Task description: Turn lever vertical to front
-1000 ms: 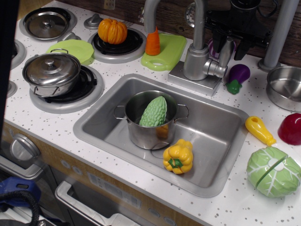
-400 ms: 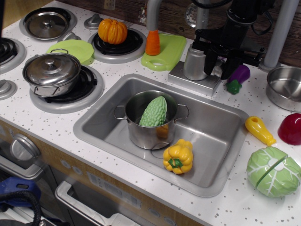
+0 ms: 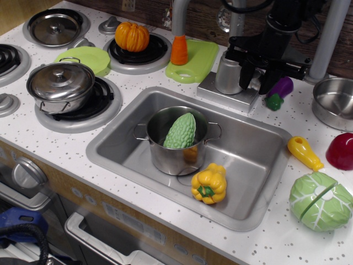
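Lever on the right flank of the silver faucet body, behind the sink, sits between the black tool's lowered fingers (spread narrowly astride it, contact unclear), apparently positioned to swing it frontward.

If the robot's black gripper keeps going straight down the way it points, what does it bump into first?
Probably the lever's knuckle on the faucet body. The gripper points down right beside it, hiding the lever. Below that is the faucet's base plate. Depth is hard to judge.
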`<state>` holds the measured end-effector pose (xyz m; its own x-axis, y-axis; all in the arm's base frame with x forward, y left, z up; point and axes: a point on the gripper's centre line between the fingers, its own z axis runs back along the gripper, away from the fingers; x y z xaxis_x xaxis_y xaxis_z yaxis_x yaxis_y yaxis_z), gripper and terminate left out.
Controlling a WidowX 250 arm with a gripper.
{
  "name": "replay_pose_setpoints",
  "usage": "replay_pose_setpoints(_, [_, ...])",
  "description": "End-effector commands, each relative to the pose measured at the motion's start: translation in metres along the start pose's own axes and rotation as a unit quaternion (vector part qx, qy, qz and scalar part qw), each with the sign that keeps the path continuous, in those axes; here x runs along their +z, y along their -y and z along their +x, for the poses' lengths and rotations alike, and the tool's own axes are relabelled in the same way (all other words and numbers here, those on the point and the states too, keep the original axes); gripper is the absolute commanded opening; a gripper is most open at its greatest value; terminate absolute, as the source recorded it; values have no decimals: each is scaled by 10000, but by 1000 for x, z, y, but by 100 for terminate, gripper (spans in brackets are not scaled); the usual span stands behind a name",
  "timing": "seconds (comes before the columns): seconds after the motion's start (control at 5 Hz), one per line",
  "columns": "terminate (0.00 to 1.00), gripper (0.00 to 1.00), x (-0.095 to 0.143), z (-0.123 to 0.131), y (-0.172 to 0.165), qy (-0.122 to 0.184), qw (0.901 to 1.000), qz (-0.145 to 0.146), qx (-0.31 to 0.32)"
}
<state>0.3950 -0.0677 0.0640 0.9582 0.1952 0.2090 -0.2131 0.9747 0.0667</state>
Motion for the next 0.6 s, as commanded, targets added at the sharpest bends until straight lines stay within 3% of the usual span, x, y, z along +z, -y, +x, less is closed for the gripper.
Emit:
replay_pose_setpoints(0.0, [0,0,1,11,-6,53,9963,-856,74])
replay_pose_setpoints(0.2, [0,0,-3,11,-8,34,9961,-865,183])
replay_pose_setpoints(0.4, [100,0,-12,9,-9,105,9960,-859,232])
